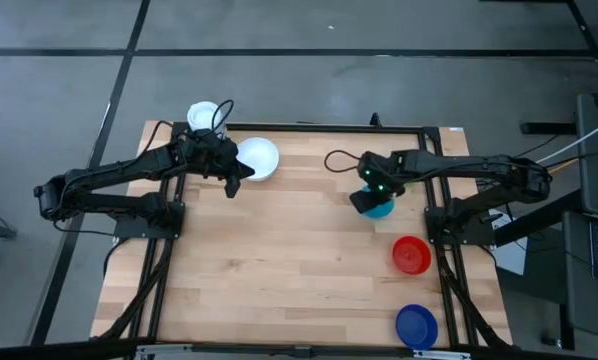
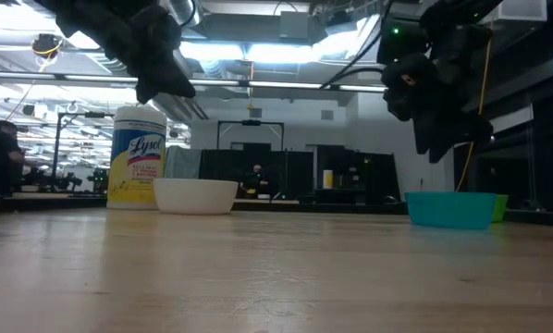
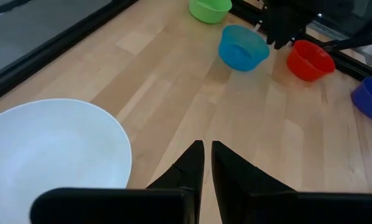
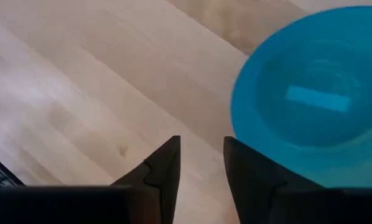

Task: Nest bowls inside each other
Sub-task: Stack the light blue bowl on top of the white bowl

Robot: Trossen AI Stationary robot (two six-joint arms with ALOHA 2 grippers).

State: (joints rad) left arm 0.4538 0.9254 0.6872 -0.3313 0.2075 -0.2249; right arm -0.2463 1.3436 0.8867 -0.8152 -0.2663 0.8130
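Note:
The white bowl point(image 1: 259, 158) stands upright on the table near the far edge. My left gripper point(image 3: 207, 148) hovers just beside it, shut and empty. The light blue bowl point(image 4: 310, 93) stands upright right of the middle. My right gripper point(image 4: 201, 146) hangs above the table just beside it, open, with nothing between its fingers; the low view shows the right gripper point(image 2: 438, 148) clear above the light blue bowl's rim point(image 2: 450, 196). The green bowl point(image 3: 209, 9) sits behind the light blue bowl point(image 3: 243, 46). The red bowl point(image 1: 411, 255) and the dark blue bowl point(image 1: 416, 325) stand along the right edge.
A white-lidded jar with a yellow label point(image 2: 136, 157) stands at the far left corner, behind the white bowl point(image 2: 195, 196). The table's black frame point(image 1: 441, 215) runs along the right edge beside the red bowl. Bare wood lies across the middle and near left.

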